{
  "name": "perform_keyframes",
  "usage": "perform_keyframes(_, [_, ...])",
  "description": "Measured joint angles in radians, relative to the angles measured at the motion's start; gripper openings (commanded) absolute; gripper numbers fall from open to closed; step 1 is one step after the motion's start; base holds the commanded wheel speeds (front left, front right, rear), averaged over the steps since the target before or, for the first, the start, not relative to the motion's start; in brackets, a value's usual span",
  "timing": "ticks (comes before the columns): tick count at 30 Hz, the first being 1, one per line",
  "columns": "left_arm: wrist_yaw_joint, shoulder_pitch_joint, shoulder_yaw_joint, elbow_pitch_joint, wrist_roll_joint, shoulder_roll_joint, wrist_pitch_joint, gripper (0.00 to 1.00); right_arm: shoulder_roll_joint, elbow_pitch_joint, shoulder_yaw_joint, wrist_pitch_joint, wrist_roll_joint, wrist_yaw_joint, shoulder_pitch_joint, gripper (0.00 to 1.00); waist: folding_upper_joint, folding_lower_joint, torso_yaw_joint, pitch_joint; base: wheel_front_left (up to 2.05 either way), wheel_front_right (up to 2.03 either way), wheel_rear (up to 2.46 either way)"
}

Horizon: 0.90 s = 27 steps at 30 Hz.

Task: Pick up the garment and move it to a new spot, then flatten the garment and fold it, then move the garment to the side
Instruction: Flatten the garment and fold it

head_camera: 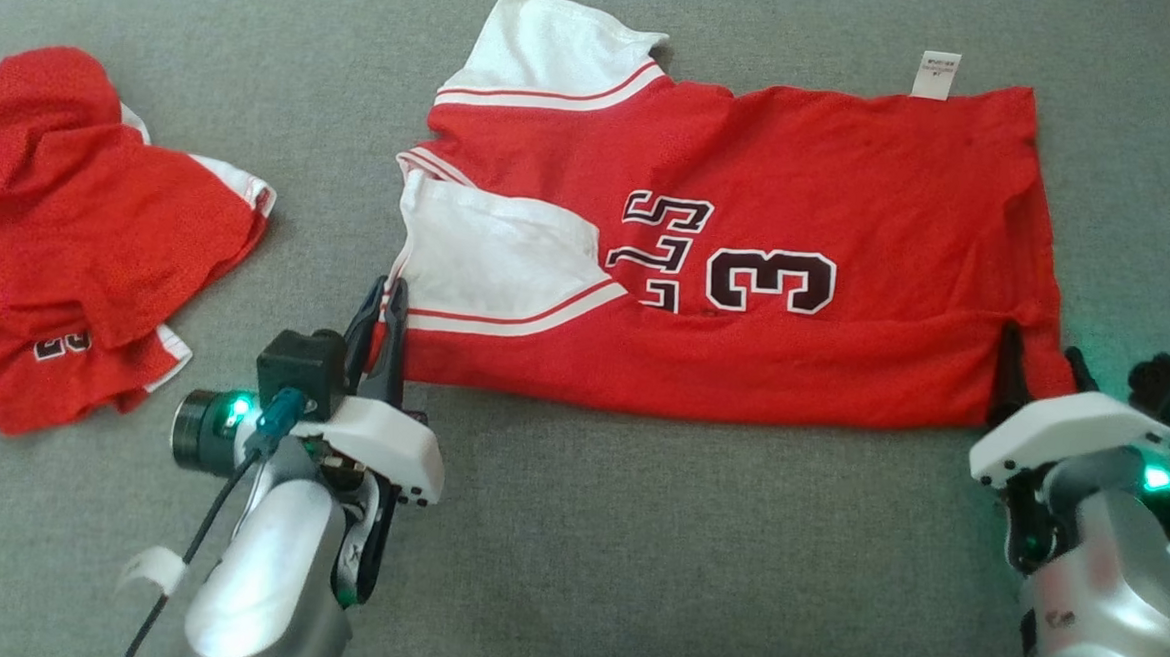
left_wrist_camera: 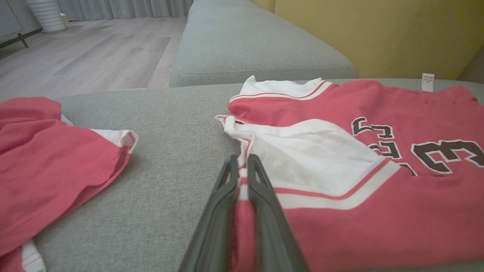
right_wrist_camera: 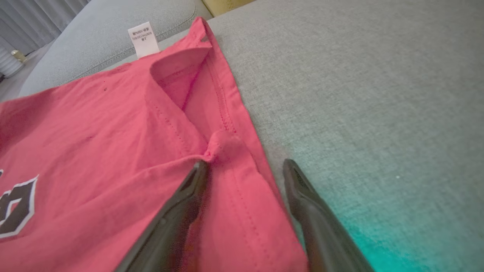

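Two corners, two claws: the left claw (head_camera: 392,293) is clamped on the sleeve-end corner of the red jersey (head_camera: 763,368) lying flat on the grey sofa cushion (head_camera: 633,551), while the right claw (head_camera: 1042,347) stands apart astride the hem corner, apparently readying a fold.

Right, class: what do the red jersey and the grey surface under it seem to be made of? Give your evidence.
The red jersey: probably a thin, matt knit sports fabric; it creases softly and its hem shows stitching. The grey surface: looks like matt woven upholstery cloth, judging by its fine grainy weave; likely a sofa cushion.
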Motion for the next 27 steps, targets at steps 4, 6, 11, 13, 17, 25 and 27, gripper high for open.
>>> perform_keyframes(4, [0.0, 0.0, 0.0, 0.012, 0.0, 0.001, 0.0, 0.0, -0.013, 0.035, 0.066, 0.0, 0.046, 0.0, -0.019, 0.0, 0.0, 0.0, -0.002, -0.008, 0.0, 0.0, 0.0])
perform_keyframes(6, [0.001, 0.005, 0.0, 0.023, -0.001, 0.003, 0.0, 0.0, -0.011, 0.051, 0.097, -0.006, 0.055, 0.0, -0.02, 0.0, 0.0, 0.0, -0.005, -0.019, 0.0, 0.0, 0.0])
perform_keyframes(11, [0.001, 0.035, 0.002, 0.069, -0.002, 0.017, 0.0, 0.0, -0.005, 0.071, 0.098, -0.018, 0.004, 0.0, -0.009, 0.0, 0.0, 0.0, -0.017, -0.06, 0.0, 0.0, 0.0])
perform_keyframes(13, [0.001, 0.052, 0.002, 0.081, -0.011, 0.027, 0.0, 0.0, -0.008, 0.07, 0.096, -0.018, -0.018, 0.0, 0.001, 0.0, 0.0, 0.0, -0.021, -0.081, 0.0, 0.0, 0.0])
perform_keyframes(17, [-0.001, 0.097, 0.002, 0.087, -0.025, 0.039, 0.002, 0.0, -0.012, 0.057, 0.095, -0.004, -0.035, 0.0, 0.037, 0.0, 0.0, -0.0001, -0.029, -0.129, 0.0, 0.0, 0.0])
perform_keyframes(25, [-0.009, 0.255, -0.001, 0.035, -0.061, 0.058, 0.056, 0.0, -0.02, -0.045, 0.089, 0.109, -0.035, 0.0, 0.179, 0.0, 0.0, -0.0001, -0.043, -0.216, 0.0, 0.0, 0.0])
perform_keyframes(27, [-0.011, 0.309, -0.007, 0.007, -0.064, 0.062, 0.077, 0.0, -0.021, -0.091, 0.081, 0.143, -0.027, 0.0, 0.228, 0.0, 0.0, -0.0001, -0.047, -0.229, 0.0, 0.0, 0.0])
